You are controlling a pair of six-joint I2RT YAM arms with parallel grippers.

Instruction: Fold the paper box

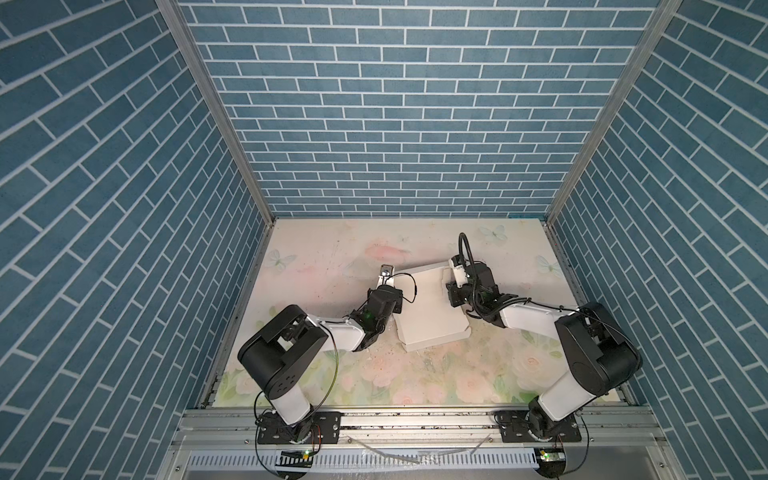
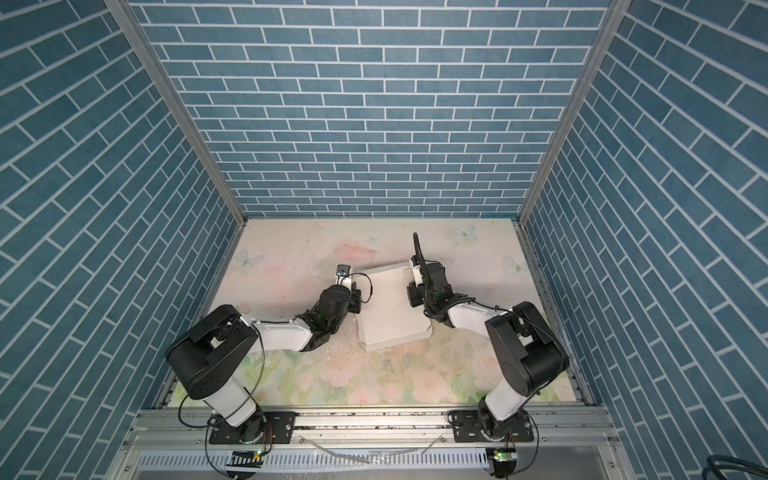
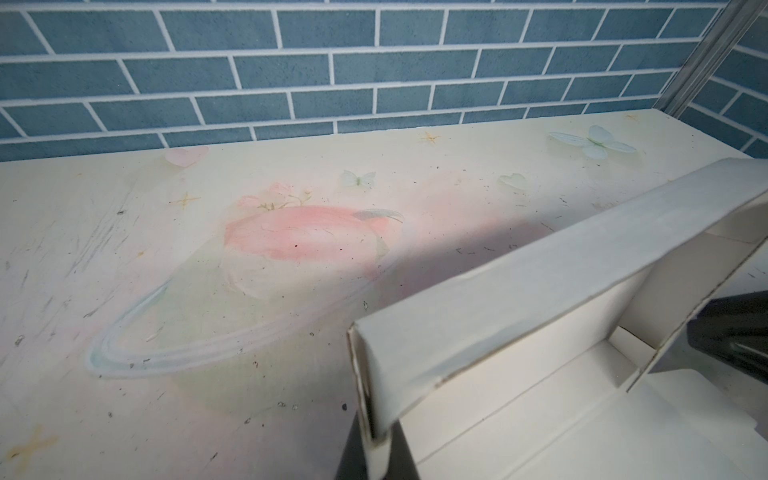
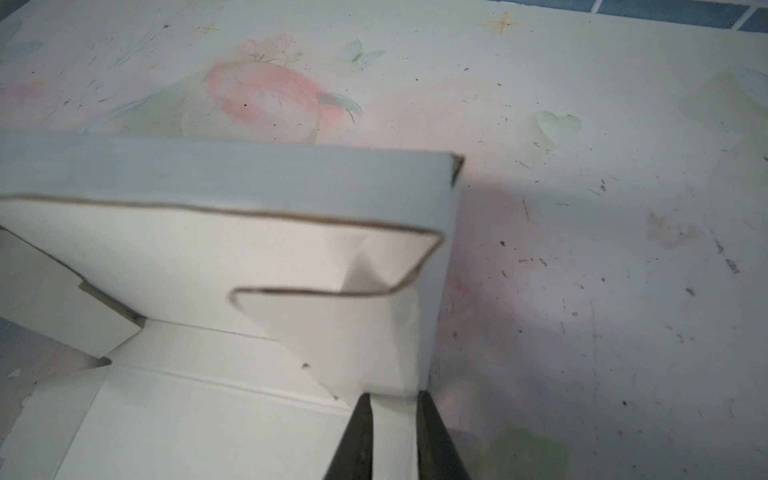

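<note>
Paper box (image 1: 432, 311) on scuffed floral tabletop (image 1: 332, 257), blue-brick walls (image 1: 395, 124) around; left gripper (image 3: 376, 440) tight on one side and right gripper (image 4: 392, 415) part open at the other

- This was a robot test cell.
- Blue brick-print panels (image 1: 395, 124) on aluminium posts (image 1: 216, 112) enclosed a floral tabletop (image 1: 415, 374).
- Arm mounts (image 1: 328, 428) were bolted to a metal rail (image 1: 415, 422).

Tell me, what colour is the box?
Plain white all over. The box shows best in a top view.
</note>
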